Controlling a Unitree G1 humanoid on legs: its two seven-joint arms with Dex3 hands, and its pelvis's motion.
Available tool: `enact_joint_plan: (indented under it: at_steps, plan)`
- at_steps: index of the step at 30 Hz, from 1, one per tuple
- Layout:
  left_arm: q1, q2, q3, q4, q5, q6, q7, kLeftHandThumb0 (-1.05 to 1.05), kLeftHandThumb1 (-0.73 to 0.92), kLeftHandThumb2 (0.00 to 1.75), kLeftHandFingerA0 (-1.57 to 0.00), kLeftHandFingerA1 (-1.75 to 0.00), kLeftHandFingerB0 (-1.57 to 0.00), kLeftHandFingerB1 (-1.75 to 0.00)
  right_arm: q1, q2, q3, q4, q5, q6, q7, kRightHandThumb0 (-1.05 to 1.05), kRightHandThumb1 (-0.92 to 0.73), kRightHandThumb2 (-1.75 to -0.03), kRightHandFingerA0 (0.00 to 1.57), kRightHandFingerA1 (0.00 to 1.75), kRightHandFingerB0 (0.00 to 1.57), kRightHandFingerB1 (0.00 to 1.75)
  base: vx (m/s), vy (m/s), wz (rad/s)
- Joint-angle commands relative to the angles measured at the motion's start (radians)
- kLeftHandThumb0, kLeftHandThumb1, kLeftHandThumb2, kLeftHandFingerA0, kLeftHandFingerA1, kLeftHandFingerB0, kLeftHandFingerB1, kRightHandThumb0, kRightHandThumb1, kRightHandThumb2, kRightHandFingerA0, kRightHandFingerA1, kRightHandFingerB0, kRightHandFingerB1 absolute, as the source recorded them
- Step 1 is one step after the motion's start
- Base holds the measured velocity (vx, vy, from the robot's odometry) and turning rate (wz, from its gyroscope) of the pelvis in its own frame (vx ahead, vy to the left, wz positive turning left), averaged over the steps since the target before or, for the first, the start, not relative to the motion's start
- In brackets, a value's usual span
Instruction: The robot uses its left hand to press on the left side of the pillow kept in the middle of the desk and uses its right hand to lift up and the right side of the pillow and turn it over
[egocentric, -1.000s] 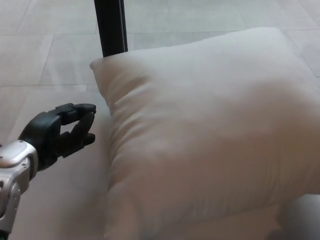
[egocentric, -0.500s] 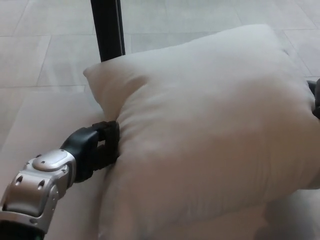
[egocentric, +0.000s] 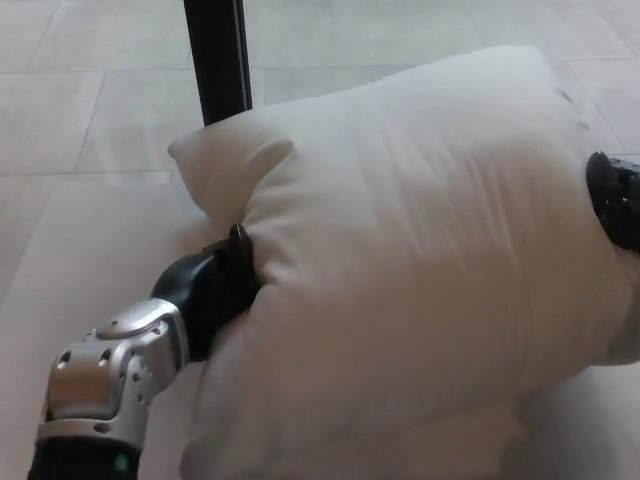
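Lower left of the frame: silver forearm (egocentric: 110, 375) rising from the bottom edge toward centre, ending in the black left hand (egocentric: 215, 285). Hand pushed into the left edge of the white pillow (egocentric: 420, 260), fabric dented and bulging around it; fingers buried in the cloth, so open or closed cannot be told. One black fingertip just visible at the crease above the hand.

Centre: pillow filling most of the frame, lying on the pale desk (egocentric: 70, 260), plump, with soft creases running across its face. Upper left corner of the pillow puckered into a small ear near the top centre-left.

Right edge, mid-height: dark right hand (egocentric: 615, 205) partly cut off by the frame, touching the pillow's right side; finger spread cannot be told.

Top left, behind the pillow: black upright post (egocentric: 217, 55). Beyond it, pale tiled floor (egocentric: 90, 90) with thin joint lines.
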Motion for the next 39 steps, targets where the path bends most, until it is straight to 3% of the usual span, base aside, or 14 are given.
enact_joint_plan:
  at_steps: [1,4,8,10,14,16,18,19,20,23,24,25,26,39]
  plan:
    - [-0.06,-0.121,0.053,0.065,-0.063,0.06,0.103,-1.05,0.79,1.17,0.0,-0.27,0.0,-0.03,-0.074,0.083,0.083,-0.019,0.027,0.034,0.168,-1.05,-0.59,-1.04,0.0,0.09,0.06,0.15,0.0,0.0,0.0]
    - [-0.066,-0.137,0.077,0.096,-0.061,0.041,0.114,-1.05,0.78,1.15,0.0,-0.26,0.0,-0.03,-0.093,0.098,0.084,-0.009,0.02,0.023,0.154,-1.01,-0.55,-1.02,0.0,0.09,0.1,0.01,0.0,0.0,0.0]
    - [-0.069,-0.142,-0.013,0.135,0.039,0.051,0.152,-0.73,0.55,0.97,0.0,-0.53,0.0,-0.24,-0.111,0.194,-0.001,-0.021,0.05,-0.004,0.047,-0.87,-0.37,-0.77,0.0,0.03,0.08,0.37,0.0,0.0,0.0]
    - [-0.077,-0.186,-0.023,0.159,0.058,0.043,0.225,-0.64,0.36,0.8,0.0,-0.44,0.0,-0.17,-0.108,0.26,-0.038,-0.029,0.066,-0.032,0.006,-0.69,-0.37,-0.83,0.0,0.22,0.07,0.48,0.0,0.0,0.0]
    - [-0.109,-0.2,-0.045,0.197,0.058,0.069,0.22,-0.73,0.41,0.79,0.0,-0.32,0.0,-0.06,-0.114,0.326,-0.07,-0.029,0.072,-0.031,-0.013,-0.74,-0.44,-0.52,0.01,1.07,0.19,0.43,0.0,0.0,0.0]
    - [-0.132,-0.21,-0.102,0.213,0.082,0.081,0.202,-0.61,0.45,0.9,-0.03,-0.57,0.0,-0.35,-0.123,0.355,-0.047,-0.021,0.064,-0.013,0.007,-0.7,-0.39,-0.78,0.01,0.55,0.12,0.49,0.0,0.0,0.0]
    - [-0.156,-0.206,-0.165,0.236,0.122,0.09,0.196,-0.59,0.71,0.63,-0.08,-0.57,-0.03,-0.28,-0.126,0.374,-0.033,-0.015,0.06,0.005,0.015,-0.72,-0.44,-0.57,0.0,0.48,0.13,0.4,0.0,0.0,0.0]
    - [-0.157,-0.21,-0.173,0.242,0.119,0.079,0.185,-0.55,0.78,0.66,-0.08,-0.59,-0.03,-0.25,-0.129,0.379,-0.018,-0.013,0.053,0.021,0.018,-0.71,-0.41,-0.83,0.0,0.21,0.08,0.41,0.0,0.0,0.0]
    - [-0.163,-0.211,-0.189,0.254,0.12,0.077,0.166,-0.52,0.91,0.67,-0.5,-0.77,-0.29,-0.48,-0.135,0.384,0.01,-0.01,0.04,0.044,0.025,-0.84,-0.47,-0.86,0.0,0.08,0.05,0.16,0.0,0.0,0.0]
    - [-0.172,-0.201,-0.262,0.321,0.15,0.007,0.08,-0.54,0.92,0.67,-0.71,-0.68,-0.49,-0.5,-0.172,0.393,0.081,0.004,0.001,0.126,0.039,-0.79,-0.43,-0.87,0.0,0.13,0.02,0.16,0.0,0.0,0.0]
    - [-0.172,-0.202,-0.287,0.33,0.16,-0.006,0.062,-0.62,0.83,0.64,-0.71,-0.66,-0.48,-0.47,-0.179,0.4,0.113,0.008,-0.021,0.138,0.038,-0.85,-0.47,-0.56,0.0,0.02,0.0,0.28,0.0,0.0,0.0]
    - [-0.168,-0.199,-0.309,0.337,0.166,-0.044,0.031,-0.65,0.8,0.64,-0.57,-0.63,-0.43,-0.43,-0.192,0.413,0.125,0.018,-0.03,0.16,0.023,-0.7,-0.39,-0.84,0.0,0.16,0.0,0.16,0.0,0.0,0.0]
    - [-0.168,-0.199,-0.312,0.34,0.167,-0.051,0.028,-0.65,0.8,0.64,-0.57,-0.63,-0.43,-0.43,-0.197,0.425,0.133,0.026,-0.036,0.169,0.01,-0.78,-0.4,-0.55,0.0,0.05,0.0,0.31,0.0,0.0,0.0]
    - [-0.188,-0.197,-0.318,0.359,0.181,-0.059,0.026,-0.65,0.8,0.64,-0.57,-0.63,-0.43,-0.43,-0.204,0.429,0.119,0.013,-0.042,0.187,0.006,-0.78,-0.4,-0.55,0.0,0.05,0.0,0.31,0.0,0.0,0.0]
